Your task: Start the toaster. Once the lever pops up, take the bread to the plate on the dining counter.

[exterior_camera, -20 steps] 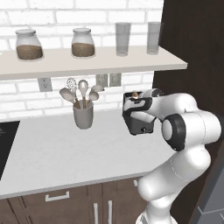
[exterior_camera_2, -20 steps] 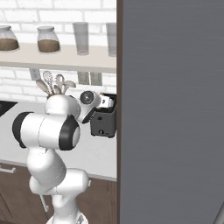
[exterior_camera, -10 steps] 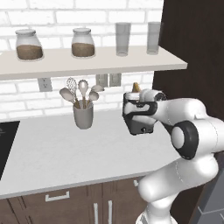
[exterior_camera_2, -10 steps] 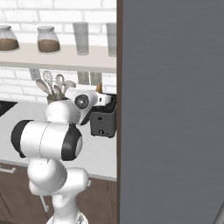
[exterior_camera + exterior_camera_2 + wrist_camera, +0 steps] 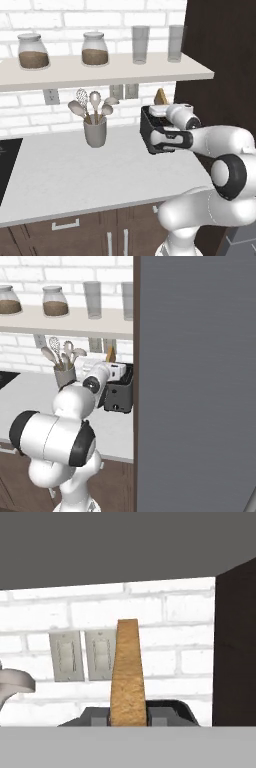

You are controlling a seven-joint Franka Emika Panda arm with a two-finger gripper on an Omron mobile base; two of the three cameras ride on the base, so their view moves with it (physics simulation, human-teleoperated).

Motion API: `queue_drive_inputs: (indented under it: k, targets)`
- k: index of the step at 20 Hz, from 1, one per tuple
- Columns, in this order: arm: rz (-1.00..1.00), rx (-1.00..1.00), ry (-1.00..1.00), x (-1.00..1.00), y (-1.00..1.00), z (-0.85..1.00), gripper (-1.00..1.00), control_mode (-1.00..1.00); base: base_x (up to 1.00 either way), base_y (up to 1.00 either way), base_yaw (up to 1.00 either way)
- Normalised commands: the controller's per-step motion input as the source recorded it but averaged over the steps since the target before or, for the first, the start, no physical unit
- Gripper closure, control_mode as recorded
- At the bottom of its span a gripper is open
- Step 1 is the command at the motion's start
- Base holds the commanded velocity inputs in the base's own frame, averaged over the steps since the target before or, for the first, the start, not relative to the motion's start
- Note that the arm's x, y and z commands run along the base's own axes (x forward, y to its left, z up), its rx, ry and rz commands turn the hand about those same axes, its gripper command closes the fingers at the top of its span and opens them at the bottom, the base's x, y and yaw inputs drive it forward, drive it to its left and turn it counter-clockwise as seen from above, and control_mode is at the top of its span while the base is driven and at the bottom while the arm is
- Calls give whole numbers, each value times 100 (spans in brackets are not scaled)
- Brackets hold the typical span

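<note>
My jaws are clenched on the bread (image 5: pixel 128 672), a golden-tan slice I see edge-on, standing upright in the middle of my hand view. My gripper (image 5: pixel 159 111) sits at the top of the toaster (image 5: pixel 150 136), where a tan corner of the slice (image 5: pixel 160 96) pokes up above my white hand. The toaster is a small dark box at the right end of the kitchen worktop (image 5: pixel 70 172), close to the brick wall (image 5: pixel 30 112) and just beside a tall dark cabinet (image 5: pixel 220 60). From my right side, the toaster's front face (image 5: pixel 119 397) shows a small light knob low down, and the bread tip (image 5: pixel 110 353) rises behind my hand. To the left of the toaster stands a grey utensil cup (image 5: pixel 95 132) holding spoons and a whisk. Wall switch plates (image 5: pixel 85 655) sit behind the bread. Above, a shelf (image 5: pixel 100 71) carries two jars (image 5: pixel 33 51) and two glasses (image 5: pixel 140 44).
</note>
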Motion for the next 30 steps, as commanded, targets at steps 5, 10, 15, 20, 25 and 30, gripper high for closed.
queue_drive_inputs:
  k: [5,10,15,20,25,30]
  targets:
    - [0,0,0,-65,0,60,100,-100,0,0,0]
    - [0,0,0,-73,0,53,100,-100,0,0,0]
    - [0,0,3,-77,0,38,100,-100,0,0,0]
    - [0,0,15,-98,0,17,100,-100,0,0,0]
    - [0,0,26,-54,0,48,100,-100,0,0,0]
    - [0,0,30,-29,0,59,100,-100,0,0,0]
